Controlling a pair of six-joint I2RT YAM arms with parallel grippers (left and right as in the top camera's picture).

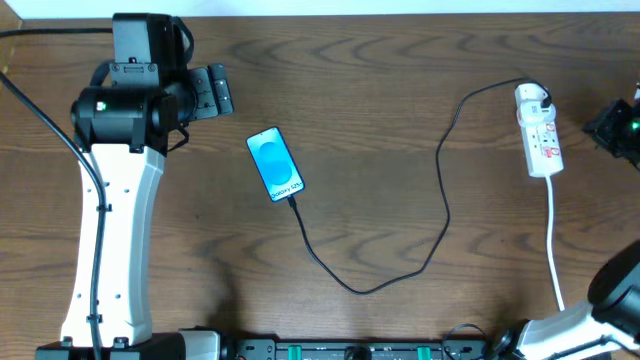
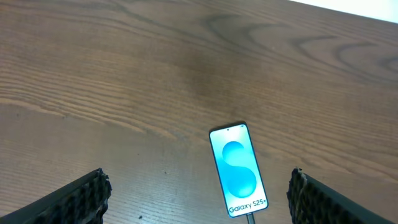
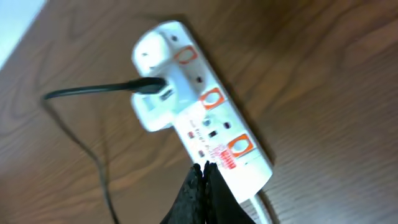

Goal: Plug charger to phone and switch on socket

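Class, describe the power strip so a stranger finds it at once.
Look to the right side of the wooden table. There lies a long white power strip with orange-red marks on its face. It alone trails a white cord, and the black cable plugs into it.

Looks like a robotics lab: wood-grain table [image 1: 400, 60], left arm [image 1: 112, 230] and right arm [image 1: 590, 320] mounted along its lower edge.

Left arm [image 1: 108, 230] stretched forward, wrist bent to its right. Left gripper [image 2: 198, 196] gaping, fingers [image 2: 79, 199] far apart. Right arm [image 1: 600, 310] reaches forward (mostly outside the overhead view). Right gripper [image 3: 202, 186] closed tight, fingertips pressed together, angled downward.
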